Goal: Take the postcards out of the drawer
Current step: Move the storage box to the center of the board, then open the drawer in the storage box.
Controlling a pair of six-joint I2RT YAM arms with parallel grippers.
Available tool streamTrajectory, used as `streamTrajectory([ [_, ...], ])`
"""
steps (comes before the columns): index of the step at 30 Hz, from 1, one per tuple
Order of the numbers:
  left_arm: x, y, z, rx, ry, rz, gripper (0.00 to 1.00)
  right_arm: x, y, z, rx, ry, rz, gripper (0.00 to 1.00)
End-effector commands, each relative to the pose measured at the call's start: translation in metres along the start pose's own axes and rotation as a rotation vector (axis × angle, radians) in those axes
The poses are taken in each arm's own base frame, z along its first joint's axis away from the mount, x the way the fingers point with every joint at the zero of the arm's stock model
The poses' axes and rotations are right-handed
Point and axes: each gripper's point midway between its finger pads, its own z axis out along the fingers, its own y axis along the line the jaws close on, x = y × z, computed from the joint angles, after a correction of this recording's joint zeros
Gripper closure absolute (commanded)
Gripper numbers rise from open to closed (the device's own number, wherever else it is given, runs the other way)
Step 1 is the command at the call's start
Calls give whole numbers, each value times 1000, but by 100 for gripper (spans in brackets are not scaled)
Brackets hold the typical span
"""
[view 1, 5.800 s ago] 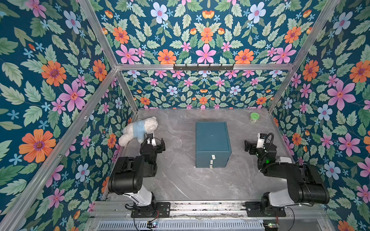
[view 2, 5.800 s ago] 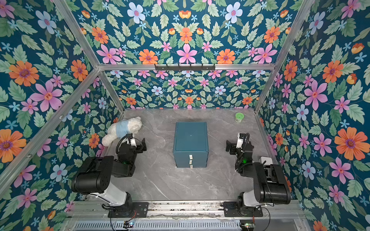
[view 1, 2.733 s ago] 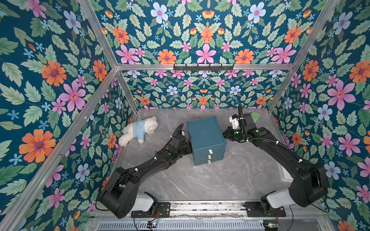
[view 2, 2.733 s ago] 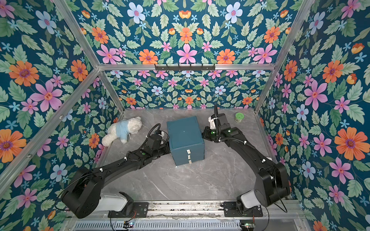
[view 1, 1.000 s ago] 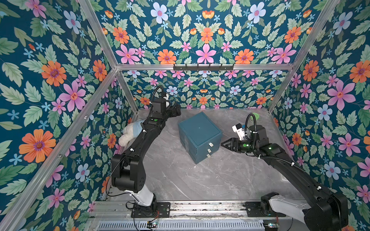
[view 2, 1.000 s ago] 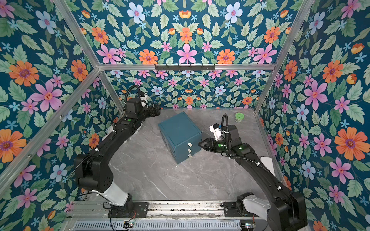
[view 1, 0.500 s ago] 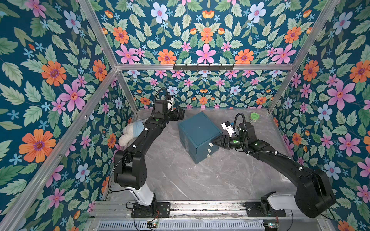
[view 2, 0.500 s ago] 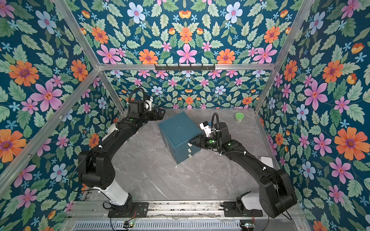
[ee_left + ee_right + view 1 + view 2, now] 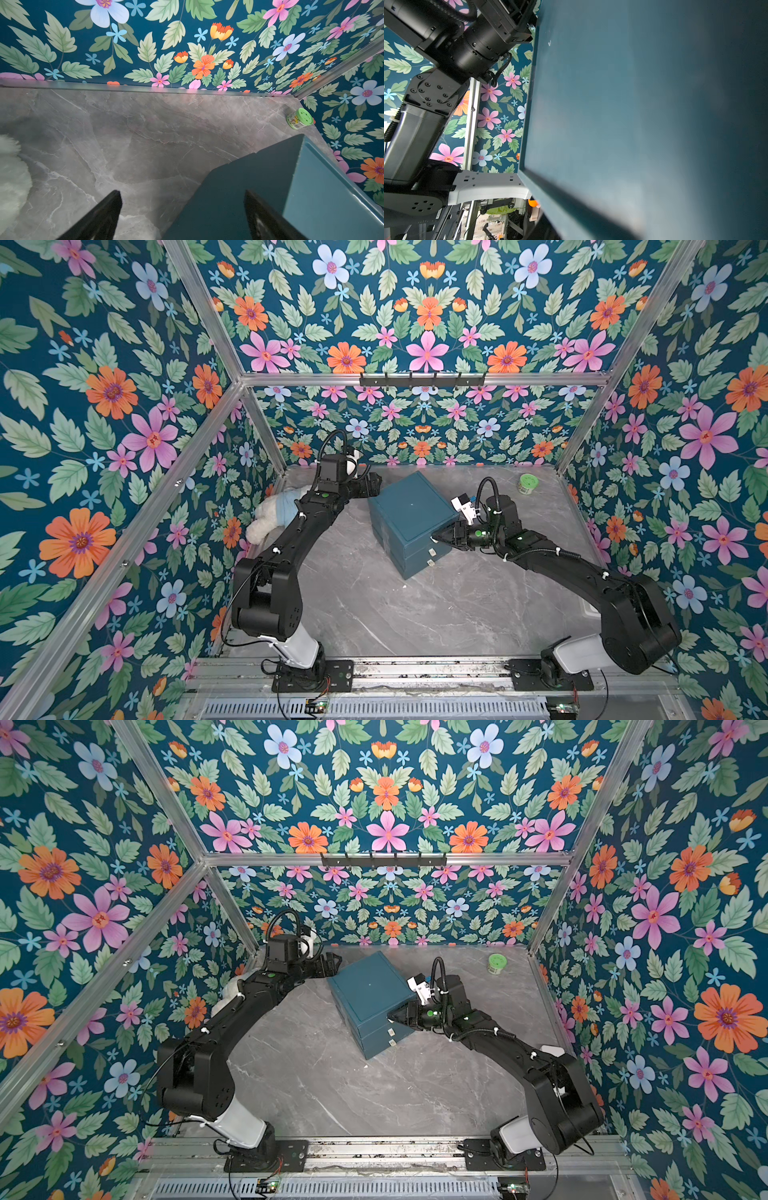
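L fingers (image 9: pixel 104 216) wide open by drawer box (image 9: pixel 409 510) far-left side. R fingers (image 9: pixel 442 537) at its front top edge; open/closed can't tell.

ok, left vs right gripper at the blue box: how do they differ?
Left gripper has jaws spread wide; right gripper, can't tell if open or closed. Left gripper sits at the blue box's back edge; right gripper at its front top edge, above the drawer tabs. Both sit right at the box.

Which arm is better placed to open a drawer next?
Right: the right gripper is by the drawer box, near its front pull tabs; the left gripper is open at the back corner.
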Motion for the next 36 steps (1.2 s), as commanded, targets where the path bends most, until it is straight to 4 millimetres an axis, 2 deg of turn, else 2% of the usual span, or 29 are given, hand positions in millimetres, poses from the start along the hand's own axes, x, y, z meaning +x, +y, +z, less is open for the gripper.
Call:
streamTrajectory([
  [1,-12,4,-6,-35,-48,17,5,-20,10,2,-28,-67,-43,70],
  [5,-19,9,-14,-76,-79,22,5,-40,16,10,-50,-97,-60,81],
  [12,-24,12,-29,-113,-108,36,4,-65,21,26,-96,-110,-53,91],
  [15,-22,15,-37,-137,-111,43,4,-71,30,26,-116,-121,-66,96],
  [16,-21,16,-40,-142,-111,44,4,-70,18,32,-104,-108,-44,98],
  [22,-15,20,-52,-169,-118,42,4,-59,11,31,-91,-84,-24,100],
  [23,-14,20,-54,-172,-120,41,4,-58,22,24,-102,-95,-46,100],
  [30,-19,18,-58,-166,-142,21,4,-33,21,5,-63,-80,-40,100],
  [36,-17,17,-58,-154,-144,-4,4,-3,15,-11,-12,-48,-25,100],
])
